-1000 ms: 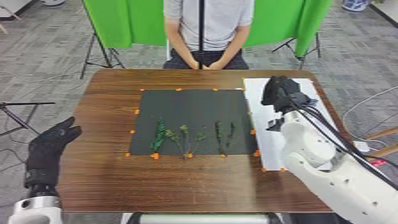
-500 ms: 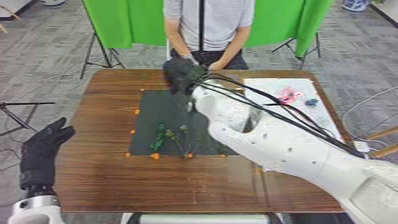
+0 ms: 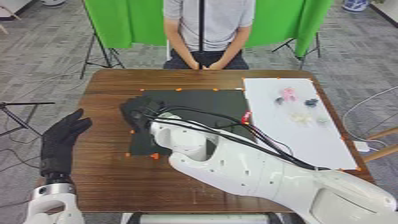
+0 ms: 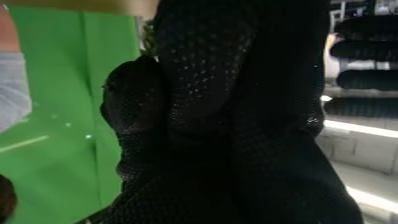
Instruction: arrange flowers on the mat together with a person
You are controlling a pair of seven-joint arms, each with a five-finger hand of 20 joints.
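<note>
Just between the right hand's (image 3: 139, 111) thumb and fingers (image 4: 209, 65), a green sprig (image 4: 147, 38).

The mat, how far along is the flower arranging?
The mat is laid out, but the right arm hides much of it, so I can't judge the arrangement. The right hand is over its left edge, its load unclear. The pink flower, dark flower and pale flowers on the white sheet probably remain.
</note>
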